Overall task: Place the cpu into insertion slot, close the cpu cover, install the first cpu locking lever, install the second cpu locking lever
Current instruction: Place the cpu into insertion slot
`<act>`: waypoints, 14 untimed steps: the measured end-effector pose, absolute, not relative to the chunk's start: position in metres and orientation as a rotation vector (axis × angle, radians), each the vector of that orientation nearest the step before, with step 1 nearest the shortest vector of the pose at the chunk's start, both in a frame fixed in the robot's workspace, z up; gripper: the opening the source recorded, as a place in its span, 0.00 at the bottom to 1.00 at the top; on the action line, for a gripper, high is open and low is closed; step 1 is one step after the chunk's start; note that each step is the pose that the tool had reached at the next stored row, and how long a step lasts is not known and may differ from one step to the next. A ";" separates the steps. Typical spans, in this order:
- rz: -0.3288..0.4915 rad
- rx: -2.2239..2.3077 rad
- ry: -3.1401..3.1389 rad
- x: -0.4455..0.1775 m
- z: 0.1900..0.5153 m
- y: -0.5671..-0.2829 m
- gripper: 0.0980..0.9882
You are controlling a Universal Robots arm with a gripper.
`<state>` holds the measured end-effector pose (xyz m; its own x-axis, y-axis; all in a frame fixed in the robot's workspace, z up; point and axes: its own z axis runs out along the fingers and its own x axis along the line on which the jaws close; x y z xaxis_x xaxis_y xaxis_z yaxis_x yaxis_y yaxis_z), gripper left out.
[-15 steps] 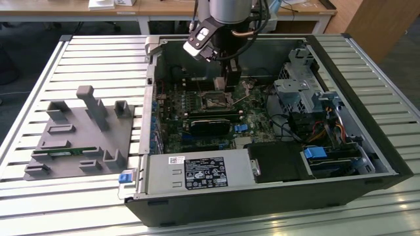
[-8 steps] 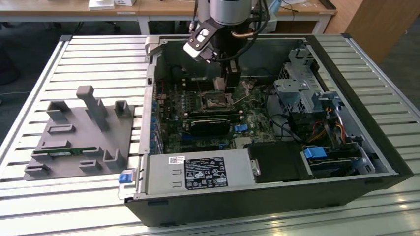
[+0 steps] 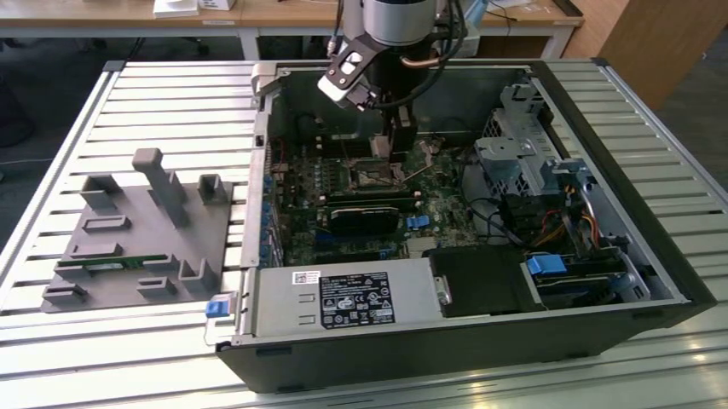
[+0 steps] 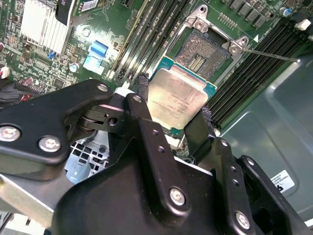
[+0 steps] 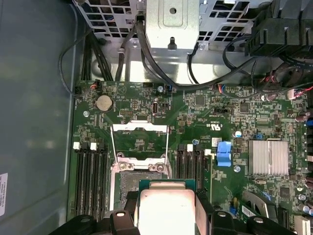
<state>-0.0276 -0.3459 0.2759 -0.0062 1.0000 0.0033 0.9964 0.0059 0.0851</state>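
Gripper [image 4: 174,106]: clamped onto cpu [image 4: 180,93] at two opposite edges, silver top toward camera. Hanging just above open insertion slot [image 4: 203,55], judged not seated. Likely light, stiff, fragile underneath; best held by edges, kept level. Beyond, in first wrist view: cpu cover [image 5: 141,128] flipped up. In second wrist view: locking lever [image 4: 270,55] swung free. Exterior view adds whole computer case [image 3: 637,256] on bench [image 3: 148,94], toward the exterior view's right edge.

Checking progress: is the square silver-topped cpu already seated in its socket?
No, the gripper holds the square silver-topped cpu, and the dark socket lies bare.
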 end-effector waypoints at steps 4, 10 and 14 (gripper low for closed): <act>0.097 2.173 2.186 -0.028 0.273 -0.346 0.50; 0.097 2.173 2.186 -0.028 0.270 -0.346 0.50; 0.096 2.173 2.186 -0.028 0.269 -0.346 0.50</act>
